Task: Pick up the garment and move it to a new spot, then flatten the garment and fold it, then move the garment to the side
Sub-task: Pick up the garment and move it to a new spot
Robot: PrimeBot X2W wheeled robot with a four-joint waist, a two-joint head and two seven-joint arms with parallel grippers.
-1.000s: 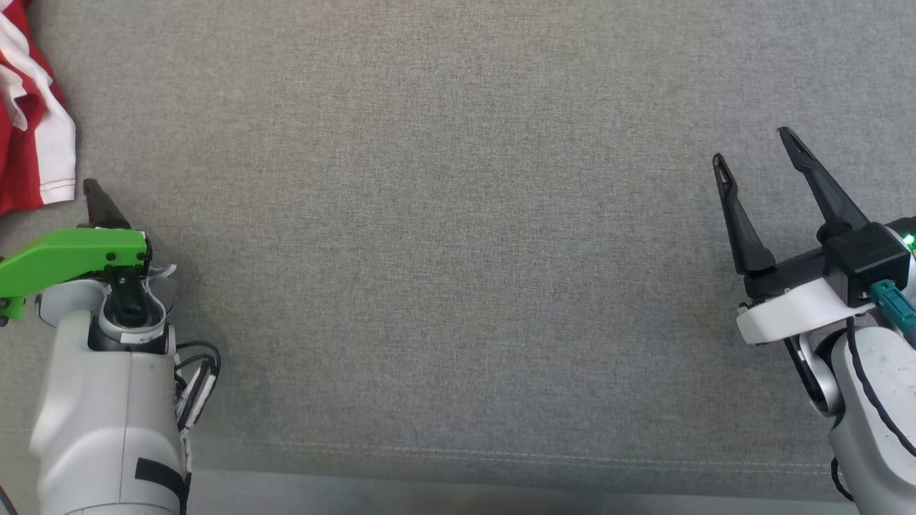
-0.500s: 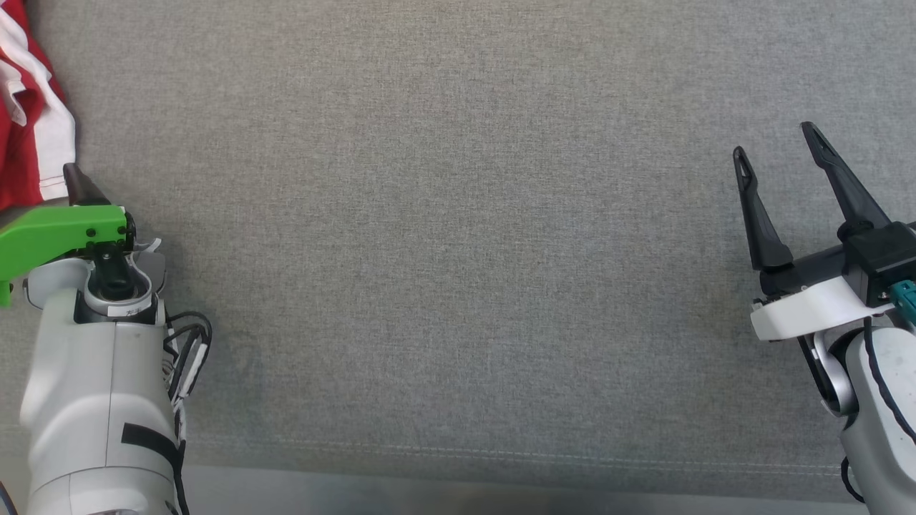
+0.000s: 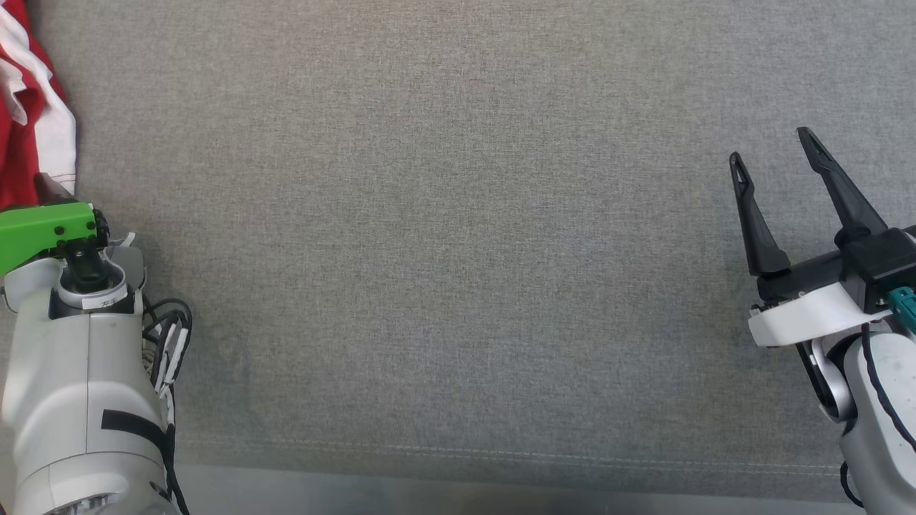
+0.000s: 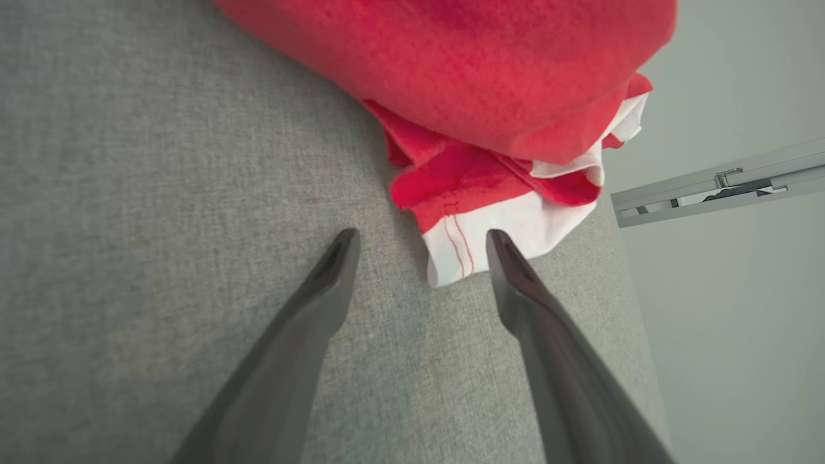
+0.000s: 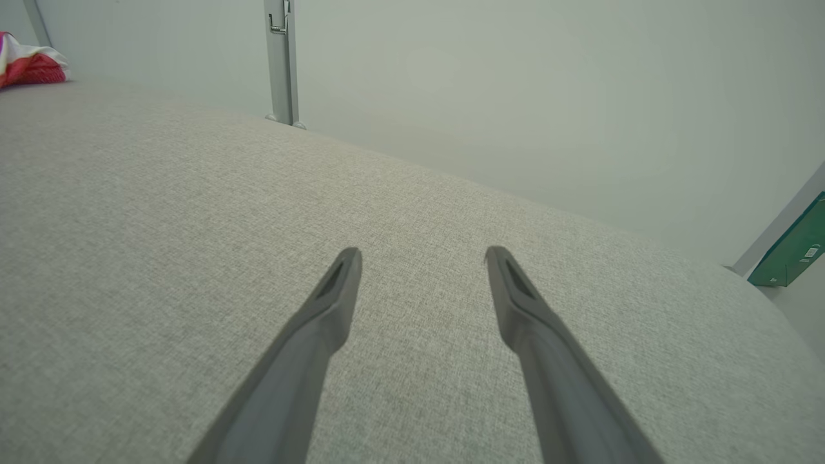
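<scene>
The garment (image 3: 28, 107), red with white parts, lies bunched at the far left edge of the head view. In the left wrist view the garment (image 4: 483, 77) is a red heap with a white, red-stitched hem corner (image 4: 509, 232) hanging toward me. My left gripper (image 4: 422, 238) is open, and that hem corner lies between its fingertips, right by the right-hand one. In the head view one dark fingertip (image 3: 49, 187) reaches the garment's white edge above the green bracket (image 3: 43, 227). My right gripper (image 3: 771, 145) is open over bare cloth at the far right, holding nothing. From there the garment (image 5: 29, 64) is small and far left.
The grey fabric table top (image 3: 458, 250) has a stitched seam near its front edge (image 3: 501, 454). The garment sits near the table's side edge (image 4: 625, 270). A metal rail (image 4: 715, 183), a metal post (image 5: 281, 64) and a green box (image 5: 793, 248) stand beyond the table.
My left arm has slid left toward the garment, bringing its fingertip to the white edge. The right gripper has shifted slightly right and stays open.
</scene>
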